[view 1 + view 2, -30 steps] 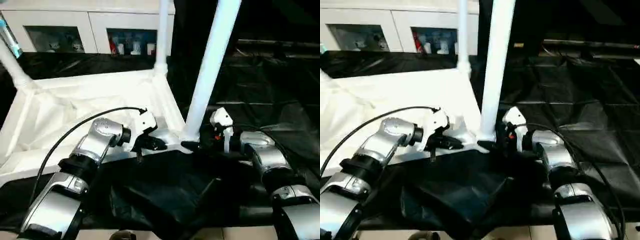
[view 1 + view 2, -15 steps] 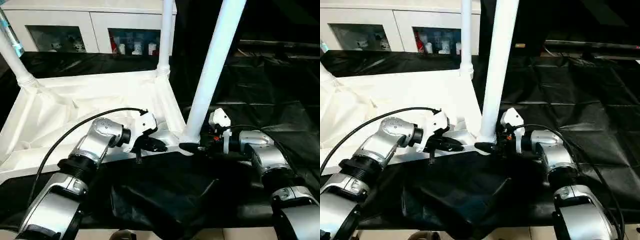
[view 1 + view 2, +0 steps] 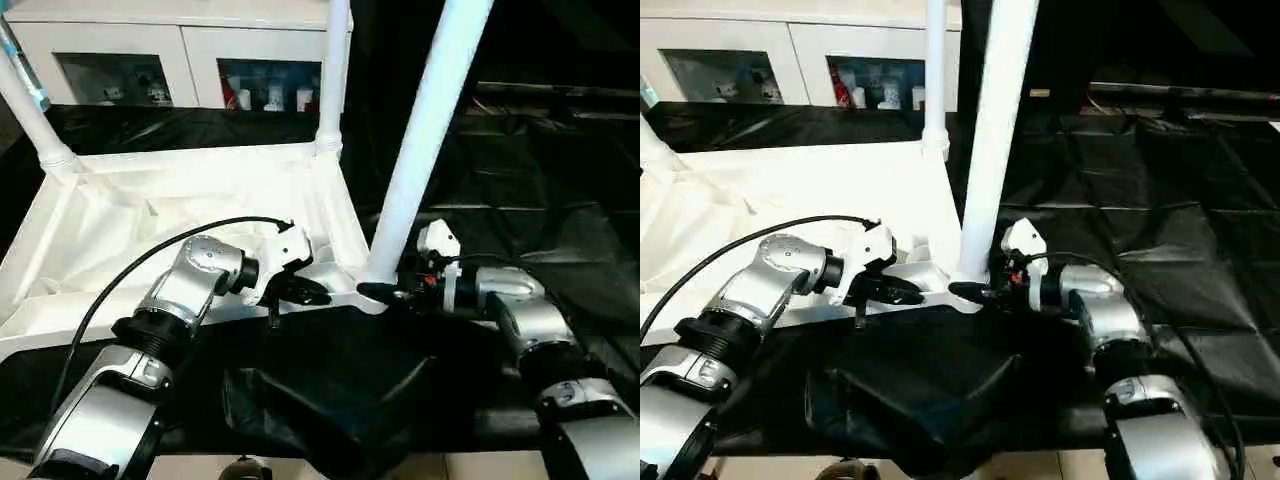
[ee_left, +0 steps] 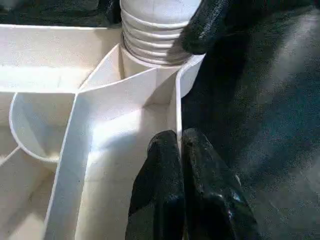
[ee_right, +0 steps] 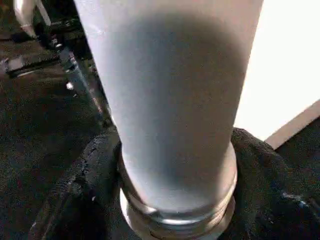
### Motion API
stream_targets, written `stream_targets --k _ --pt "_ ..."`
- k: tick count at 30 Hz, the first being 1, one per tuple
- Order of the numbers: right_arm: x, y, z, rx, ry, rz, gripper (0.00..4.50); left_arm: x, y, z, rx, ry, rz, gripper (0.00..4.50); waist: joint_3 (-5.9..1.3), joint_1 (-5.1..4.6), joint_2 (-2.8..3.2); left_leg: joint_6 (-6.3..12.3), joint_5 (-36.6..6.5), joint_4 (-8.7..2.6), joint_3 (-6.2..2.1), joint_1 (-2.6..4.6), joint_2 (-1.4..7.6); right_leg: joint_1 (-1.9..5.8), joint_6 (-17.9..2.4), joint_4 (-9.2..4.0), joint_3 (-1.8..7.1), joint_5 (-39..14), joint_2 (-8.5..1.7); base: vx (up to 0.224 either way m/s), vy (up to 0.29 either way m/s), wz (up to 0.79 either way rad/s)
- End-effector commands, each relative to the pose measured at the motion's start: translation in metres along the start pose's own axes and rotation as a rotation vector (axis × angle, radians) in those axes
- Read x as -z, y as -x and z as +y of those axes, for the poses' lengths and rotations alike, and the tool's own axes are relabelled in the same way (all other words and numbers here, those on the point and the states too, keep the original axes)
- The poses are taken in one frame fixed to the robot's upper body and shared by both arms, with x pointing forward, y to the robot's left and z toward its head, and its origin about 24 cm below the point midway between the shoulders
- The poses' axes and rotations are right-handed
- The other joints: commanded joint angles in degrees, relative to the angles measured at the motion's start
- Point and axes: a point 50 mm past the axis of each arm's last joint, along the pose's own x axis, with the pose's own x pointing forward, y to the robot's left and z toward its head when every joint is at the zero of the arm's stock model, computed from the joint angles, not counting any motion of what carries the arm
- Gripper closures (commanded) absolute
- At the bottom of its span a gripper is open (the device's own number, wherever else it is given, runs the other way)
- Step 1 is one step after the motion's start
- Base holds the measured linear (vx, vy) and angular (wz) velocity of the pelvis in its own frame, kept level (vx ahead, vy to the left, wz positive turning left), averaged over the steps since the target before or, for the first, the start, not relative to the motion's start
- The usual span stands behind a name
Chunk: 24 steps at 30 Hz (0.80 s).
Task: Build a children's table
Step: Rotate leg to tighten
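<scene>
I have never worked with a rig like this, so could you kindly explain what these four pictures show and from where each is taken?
This is a humanoid robot with two silver arms, each ending in a black two-fingered end effector. The two wide pictures come from a stereo camera on its head, looking down over the forearms. The other two come from cameras on its wrists.

On black sheeting lies a white plastic tabletop, upside down, ribs showing. Three legs stand in its corner sockets. The left end effector pinches the tabletop's near rim; the left wrist view shows its fingers shut on that thin wall. The right end effector wraps the base of the nearest leg where it meets its socket. Behind stands a white cabinet with glass doors.
</scene>
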Motion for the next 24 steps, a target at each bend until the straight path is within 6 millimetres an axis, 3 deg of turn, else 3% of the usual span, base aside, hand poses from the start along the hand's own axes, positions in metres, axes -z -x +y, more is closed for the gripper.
stream_targets --k 1,5,8,9,10,11,15,16,20,24 --pt "0.010 -0.004 -0.002 0.105 -0.036 0.023 1.75 -0.004 -0.005 0.006 -0.060 0.008 0.018 4.50 -4.10 -0.35 0.21 1.99 -9.5 -3.90 -1.23 1.85 2.37 2.74 -14.8 -4.18 2.60 -5.1 -5.01 0.000 0.000 0.00" --pt "0.025 -0.016 -0.006 0.364 -0.155 0.023 1.75 -0.014 -0.015 0.018 -0.211 0.060 0.022 4.50 -3.57 -0.92 0.30 -0.76 -14.5 -4.41 -1.46 2.49 2.24 2.34 -12.4 -5.46 2.77 -15.7 -5.28 0.000 0.000 0.00" --pt "0.032 -0.024 -0.009 0.546 -0.227 0.043 1.76 -0.022 -0.025 0.023 -0.290 0.100 0.015 4.50 -3.71 -1.51 0.64 -1.49 -14.1 -4.51 -1.56 2.28 2.14 2.28 -12.0 -5.37 2.82 -14.9 -5.09 0.000 0.000 0.00" --pt "0.034 -0.028 -0.010 0.610 -0.257 0.049 1.76 -0.025 -0.028 0.024 -0.311 0.112 0.012 4.50 -3.72 -1.73 0.50 -1.75 -14.6 -4.61 -1.66 2.24 2.05 2.40 -11.9 -5.45 2.71 -15.2 -5.05 0.000 0.000 0.00" --pt "0.034 -0.031 -0.011 0.668 -0.288 0.052 1.76 -0.028 -0.032 0.024 -0.325 0.118 0.010 4.50 -3.73 -1.76 0.86 -2.04 -14.6 -4.57 -1.73 2.24 2.05 2.38 -11.9 -5.37 2.73 -15.2 -5.14 0.000 0.000 0.00" --pt "0.034 -0.035 -0.010 0.704 -0.320 0.054 1.76 -0.030 -0.035 0.024 -0.333 0.120 0.009 4.50 -3.76 -1.81 0.65 -1.86 -15.2 -4.60 -1.72 2.30 2.02 2.37 -11.7 -5.61 2.67 -15.5 -5.08 0.000 0.000 0.00" --pt "0.020 -0.062 0.000 0.627 -0.289 0.032 1.76 -0.038 -0.049 0.019 -0.306 0.101 -0.010 4.50 -4.04 -1.76 0.78 -0.54 -12.6 -4.49 -1.64 1.92 1.97 2.69 -12.7 -5.04 2.64 -8.7 -4.87 0.000 0.000 0.00" --pt "0.017 -0.065 0.002 0.609 -0.280 0.019 1.20 -0.039 -0.049 0.018 -0.303 0.095 -0.013 4.50 -4.07 -1.70 0.78 -0.26 -12.3 -4.42 -1.59 1.90 1.96 2.72 -12.8 -5.00 2.66 -7.9 -4.92 0.000 0.000 0.00" --pt "0.006 -0.068 0.001 0.547 -0.237 -0.018 0.81 -0.038 -0.048 0.017 -0.273 0.073 -0.034 4.50 -4.09 -1.66 0.58 0.85 -11.7 -4.39 -1.53 1.75 1.99 2.98 -13.5 -4.97 2.59 -6.6 -5.05 0.000 0.000 0.00" --pt "0.001 -0.059 -0.002 0.439 -0.135 -0.006 0.81 -0.035 -0.042 0.015 -0.218 0.055 -0.064 4.50 -4.16 -1.67 0.54 1.46 -11.0 -4.35 -1.51 1.70 2.07 3.10 -13.9 -4.77 2.57 -5.4 -5.08 0.000 0.000 0.00"
